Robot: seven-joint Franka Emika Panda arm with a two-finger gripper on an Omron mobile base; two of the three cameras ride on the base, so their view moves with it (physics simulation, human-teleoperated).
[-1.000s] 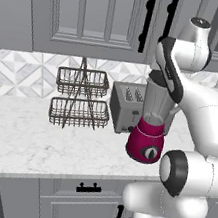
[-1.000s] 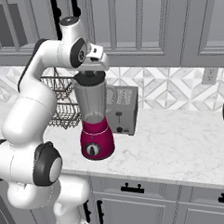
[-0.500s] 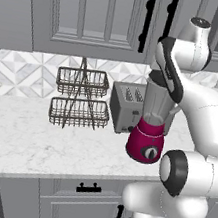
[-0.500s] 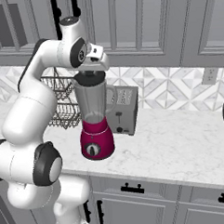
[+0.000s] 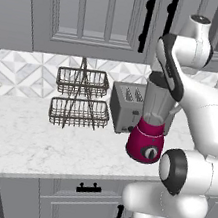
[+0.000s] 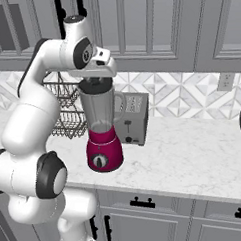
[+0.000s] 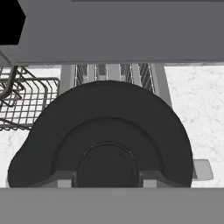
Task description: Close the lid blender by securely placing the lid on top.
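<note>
The blender (image 6: pixel 102 136) stands upright on the white marble bench (image 6: pixel 194 148), near its front edge, with the magenta base and round dark dial facing outward. The clear grey jar tapers down into the base; its side handle shows on the right in the right base view.

The lid (image 7: pixel 105 140) sits on top of the jar rim. In the hand view it appears as a broad dark disc with a raised round knob at its centre, seen from directly above. In the right base view the lid (image 6: pixel 95 85) is a dark cap level with the jar's upper edge, right beneath my hand.

My end effector (image 6: pixel 96 79) is positioned straight over the jar, pointing down, at the lid. The two fingertips (image 7: pixel 64 178) flank the central knob on either side, close against it. I cannot tell from these views whether they are clamped on the knob or only alongside it.

Behind the blender, touching nothing, is a boxy silver toaster (image 5: pixel 126 106) with four slots on top. To its left in the left base view stands a two-tier wire basket rack (image 5: pixel 80 98) against the patterned backsplash. Grey wall cabinets (image 5: pixel 91 16) with dark handles hang above the bench.

In the left base view my arm covers only the jar's upper right corner.
</note>
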